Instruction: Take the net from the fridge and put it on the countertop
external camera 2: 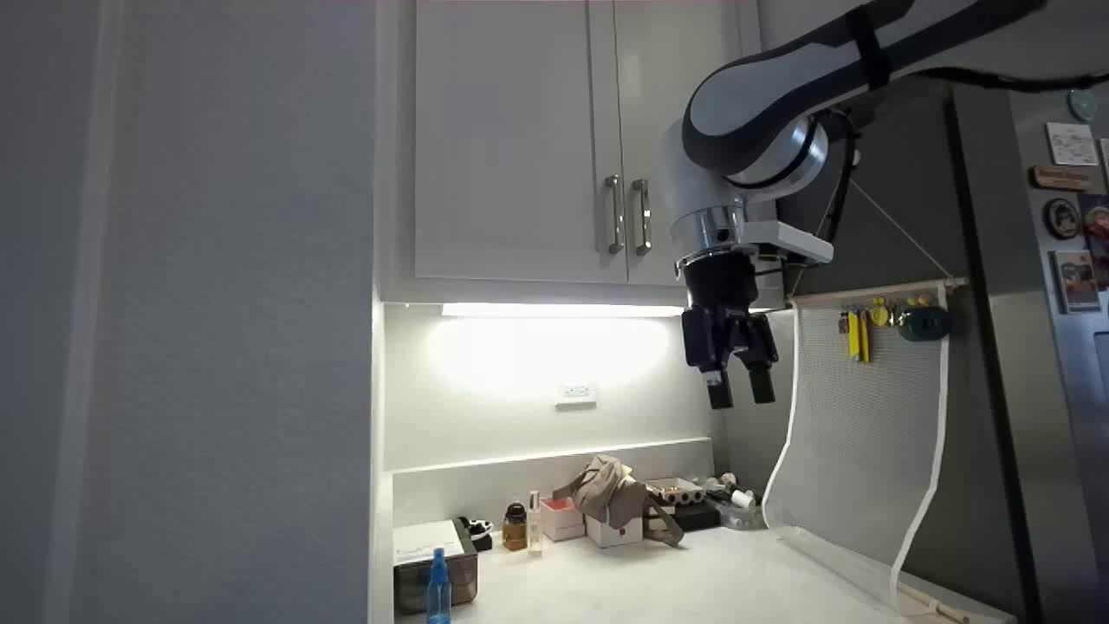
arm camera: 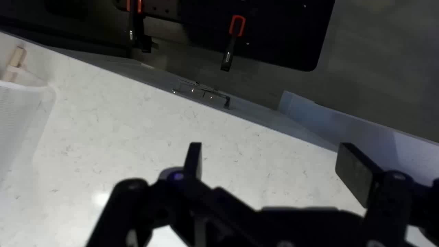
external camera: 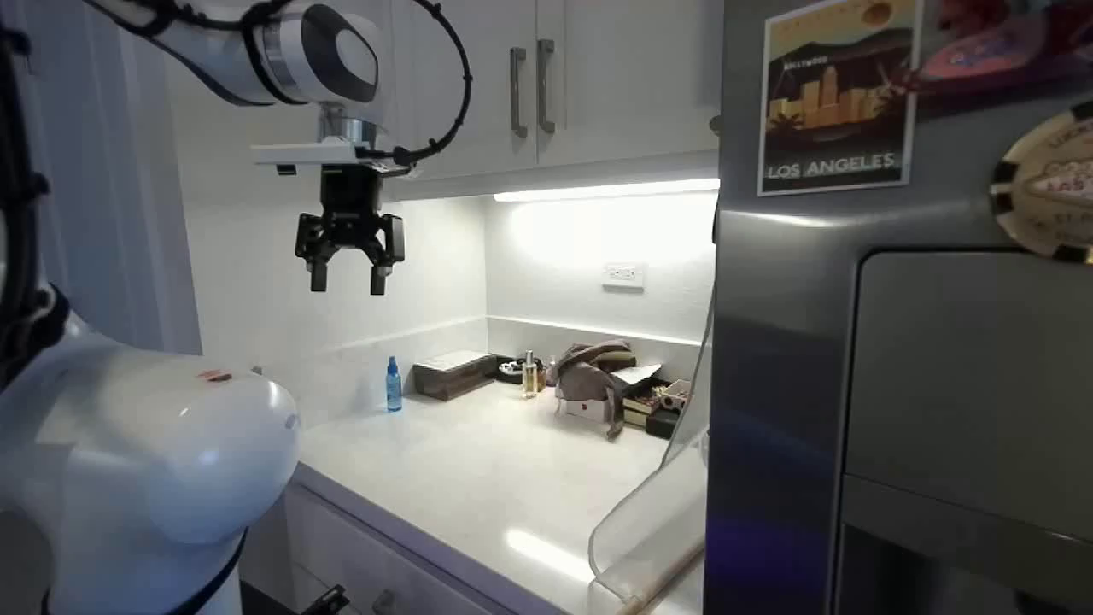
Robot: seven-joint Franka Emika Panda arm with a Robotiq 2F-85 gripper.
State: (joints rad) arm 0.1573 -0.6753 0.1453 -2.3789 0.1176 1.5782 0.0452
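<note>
- White mesh marks the net (external camera 2: 866, 433), hanging by its cord (external camera 2: 901, 229) at the side of the fridge (external camera: 786, 342), right in the scene.
- Its lower end reaches down to the right part of the countertop (external camera: 478, 478); whether the bottom rod (external camera 2: 934, 603) bears on it, I can't tell.
- The gripper (external camera: 348, 280) is spread wide and holds nothing, raised over the countertop, left of the net.
- Done, I judge: none of the removal, as keyrings (external camera 2: 858, 336) and net alike hang in place.
- Left: grasping, unhooking, and laying the net down.
</note>
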